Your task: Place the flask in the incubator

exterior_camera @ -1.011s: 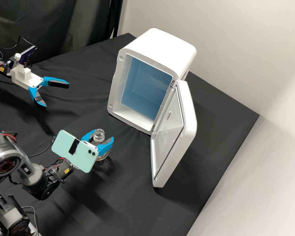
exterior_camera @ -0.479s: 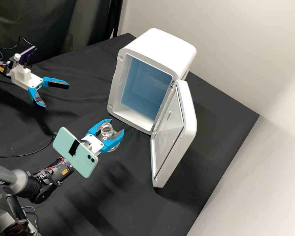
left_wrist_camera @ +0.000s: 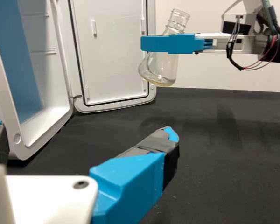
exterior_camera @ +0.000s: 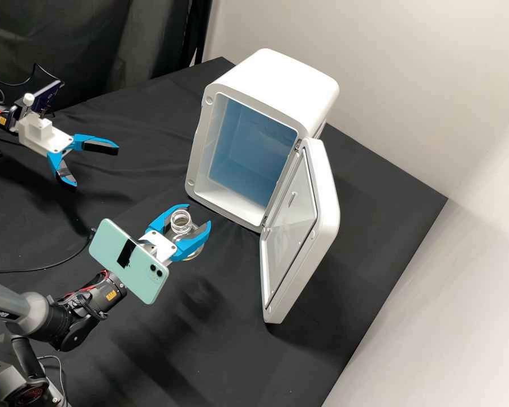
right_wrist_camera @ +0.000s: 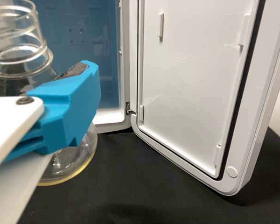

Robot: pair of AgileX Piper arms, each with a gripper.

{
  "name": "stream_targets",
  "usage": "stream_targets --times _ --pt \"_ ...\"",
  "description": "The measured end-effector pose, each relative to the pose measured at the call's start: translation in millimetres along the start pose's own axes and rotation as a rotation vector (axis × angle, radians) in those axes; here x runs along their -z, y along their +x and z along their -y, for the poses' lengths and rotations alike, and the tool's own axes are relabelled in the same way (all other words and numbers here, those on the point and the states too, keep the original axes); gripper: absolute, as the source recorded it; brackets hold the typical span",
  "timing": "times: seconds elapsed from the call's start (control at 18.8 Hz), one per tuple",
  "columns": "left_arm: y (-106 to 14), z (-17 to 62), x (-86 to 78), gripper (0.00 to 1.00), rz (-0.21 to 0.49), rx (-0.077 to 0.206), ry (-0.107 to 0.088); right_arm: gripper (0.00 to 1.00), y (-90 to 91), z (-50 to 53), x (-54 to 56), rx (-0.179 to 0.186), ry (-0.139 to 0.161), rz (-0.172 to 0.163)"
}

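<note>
Far left: left gripper [exterior_camera: 94,165], fingers spread wide, above the black bench [exterior_camera: 220,350]. Centre: right gripper [exterior_camera: 196,215], pinched on the clear flask [exterior_camera: 180,220] just below its neck (flask tilted, clear of the bench surface), just in front of the incubator [exterior_camera: 277,79] opening. Right of that: incubator upright, white shell, blue interior, door [exterior_camera: 322,215] swung fully open, lower edge on the bench.

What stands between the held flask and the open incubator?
Nothing visible. The right gripper holds the flask in front of the open incubator; its door is swung aside.
</note>
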Motion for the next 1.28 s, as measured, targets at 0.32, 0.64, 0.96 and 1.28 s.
stream_targets --times 0.32,0.64,0.96,1.28 --pt "0.6 -0.2 -0.7 1.0 0.005 0.0 0.001 0.0 0.2 0.3 -0.4 0.002 0.001 0.002" --pt "1.1 0.1 -2.1 1.0 0.012 0.002 0.002 0.0 1.7 4.1 0.3 0.012 0.02 0.007" --pt "1.1 0.1 -2.1 1.0 0.012 0.002 0.002 0.0 17.9 27.4 -1.1 0.098 0.046 0.053" --pt "1.1 0.1 -2.1 1.0 0.012 0.002 0.002 0.0 57.5 24.7 0.8 0.049 0.046 0.054"
